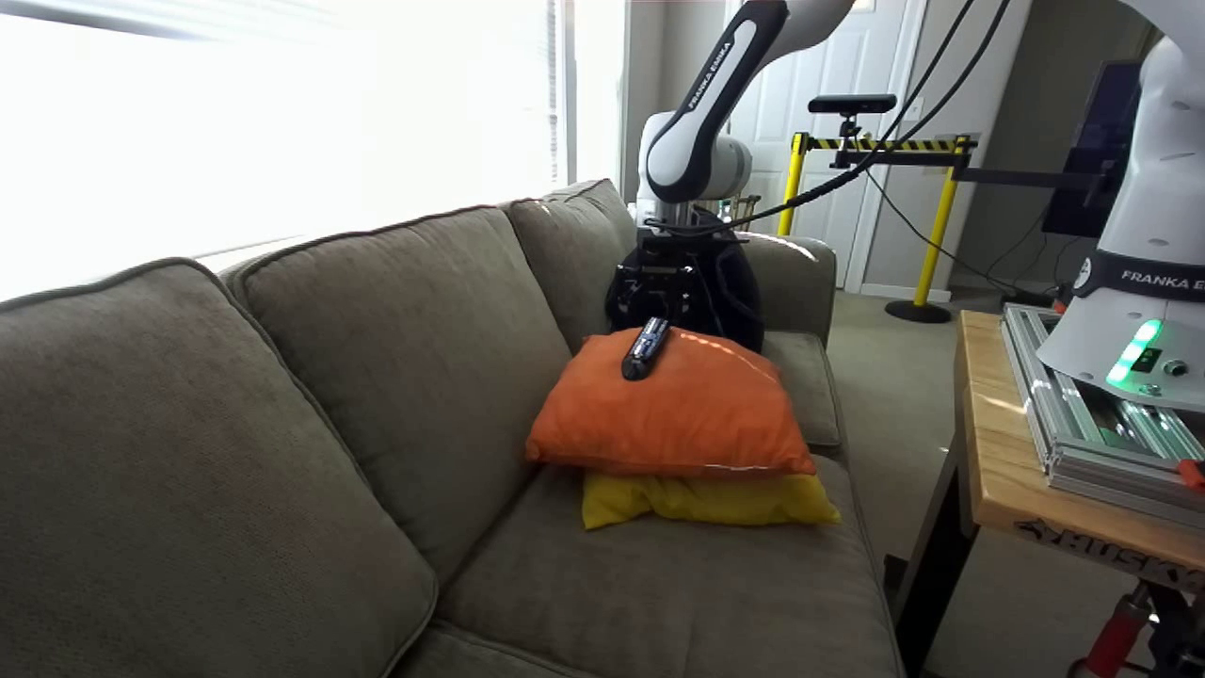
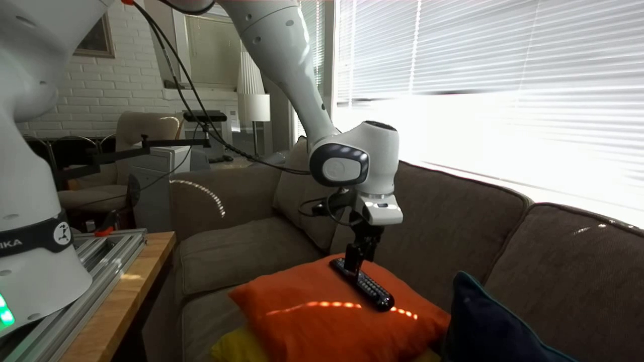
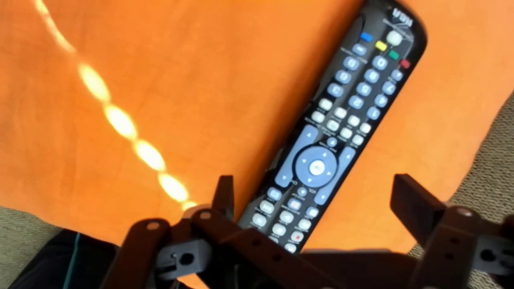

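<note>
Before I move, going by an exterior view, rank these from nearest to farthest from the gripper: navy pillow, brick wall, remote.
1. Remote: right at the open gripper, lying on the orange pillow.
2. Navy pillow: lower right of the picture.
3. Brick wall: in the background, upper left of the picture.

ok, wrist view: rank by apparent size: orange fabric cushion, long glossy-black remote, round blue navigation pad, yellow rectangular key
Largest to smallest:
1. orange cushion
2. black remote
3. blue pad
4. yellow key
</note>
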{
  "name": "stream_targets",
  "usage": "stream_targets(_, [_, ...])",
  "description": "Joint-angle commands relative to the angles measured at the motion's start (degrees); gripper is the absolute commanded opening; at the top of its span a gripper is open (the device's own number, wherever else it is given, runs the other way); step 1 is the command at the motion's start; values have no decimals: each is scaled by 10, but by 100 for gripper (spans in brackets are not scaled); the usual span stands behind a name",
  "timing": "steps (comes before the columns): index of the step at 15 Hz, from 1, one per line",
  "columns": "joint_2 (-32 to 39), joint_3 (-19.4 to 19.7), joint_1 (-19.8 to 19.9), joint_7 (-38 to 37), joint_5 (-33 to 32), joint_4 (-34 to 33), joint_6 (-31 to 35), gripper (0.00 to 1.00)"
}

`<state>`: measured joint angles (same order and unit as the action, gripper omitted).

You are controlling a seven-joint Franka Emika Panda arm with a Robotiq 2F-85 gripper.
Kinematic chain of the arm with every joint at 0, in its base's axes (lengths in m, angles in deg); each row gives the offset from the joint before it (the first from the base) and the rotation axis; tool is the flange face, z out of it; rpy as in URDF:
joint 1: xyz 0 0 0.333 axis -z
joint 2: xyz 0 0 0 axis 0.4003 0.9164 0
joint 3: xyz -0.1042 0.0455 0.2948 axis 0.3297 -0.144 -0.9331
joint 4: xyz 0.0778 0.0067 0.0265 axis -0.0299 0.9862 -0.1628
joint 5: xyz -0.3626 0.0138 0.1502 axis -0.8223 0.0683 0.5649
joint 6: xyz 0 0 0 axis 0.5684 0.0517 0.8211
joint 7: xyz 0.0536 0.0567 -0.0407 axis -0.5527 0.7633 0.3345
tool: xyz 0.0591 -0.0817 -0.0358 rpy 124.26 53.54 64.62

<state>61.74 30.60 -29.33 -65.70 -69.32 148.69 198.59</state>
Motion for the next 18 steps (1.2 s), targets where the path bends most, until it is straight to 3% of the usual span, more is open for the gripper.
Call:
stream_targets(1, [4, 13, -11, -11, -4, -6, -3, 100])
stream_targets(17, [65, 42, -37, -189, -7, -57, -8, 100])
stream_targets(18, [69, 44, -39, -195, -8, -60, -7, 75])
